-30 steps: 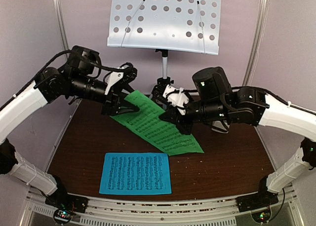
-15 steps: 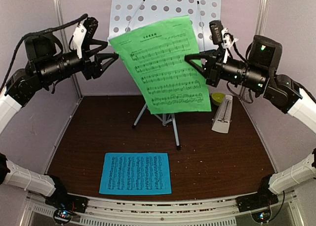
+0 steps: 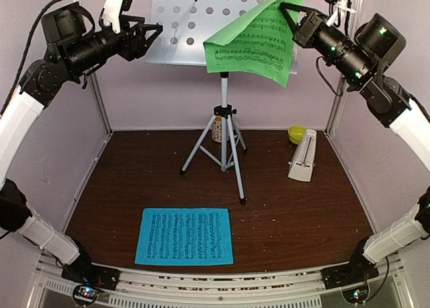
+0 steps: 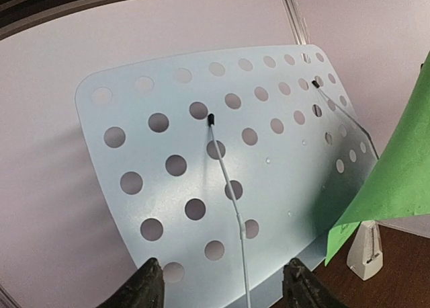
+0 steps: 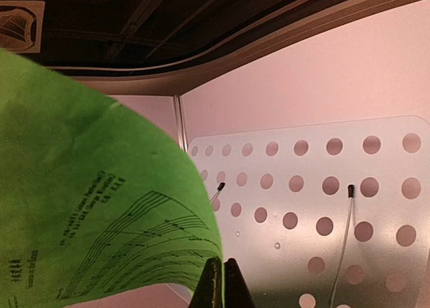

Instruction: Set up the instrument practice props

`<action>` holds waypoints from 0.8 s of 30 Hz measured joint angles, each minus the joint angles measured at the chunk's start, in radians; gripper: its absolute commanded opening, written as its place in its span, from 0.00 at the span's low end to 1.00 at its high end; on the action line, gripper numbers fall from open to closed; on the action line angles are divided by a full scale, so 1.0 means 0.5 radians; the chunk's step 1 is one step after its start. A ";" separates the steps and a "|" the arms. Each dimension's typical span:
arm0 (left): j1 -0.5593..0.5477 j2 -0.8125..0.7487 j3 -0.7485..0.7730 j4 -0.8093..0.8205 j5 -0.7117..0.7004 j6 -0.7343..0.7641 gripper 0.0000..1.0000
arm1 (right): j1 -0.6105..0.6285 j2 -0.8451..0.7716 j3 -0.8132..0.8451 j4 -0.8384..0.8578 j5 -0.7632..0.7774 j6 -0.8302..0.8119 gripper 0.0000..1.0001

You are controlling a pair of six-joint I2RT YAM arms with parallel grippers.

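Green music sheet (image 3: 259, 39) hangs at 1 o'clock against the right side of the music stand (image 3: 181, 56), pinched by your right end effector (image 3: 289, 12) alone; settle its bottom edge squarely on the stand's lip before releasing. A second ago both held it spread; now your left end effector (image 3: 153, 35) gapes empty at 11 o'clock.

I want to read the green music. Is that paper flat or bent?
Bent. The green paper curls over, pinched at one edge by the right fingers, in front of the stand.
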 measured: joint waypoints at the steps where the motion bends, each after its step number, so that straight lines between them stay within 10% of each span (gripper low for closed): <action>1: 0.008 0.034 0.047 -0.011 0.002 -0.002 0.62 | -0.021 0.037 0.040 0.015 0.016 0.022 0.00; 24: 0.016 0.510 0.606 -0.146 0.010 0.127 0.59 | -0.227 0.629 0.731 -0.018 0.336 0.352 0.00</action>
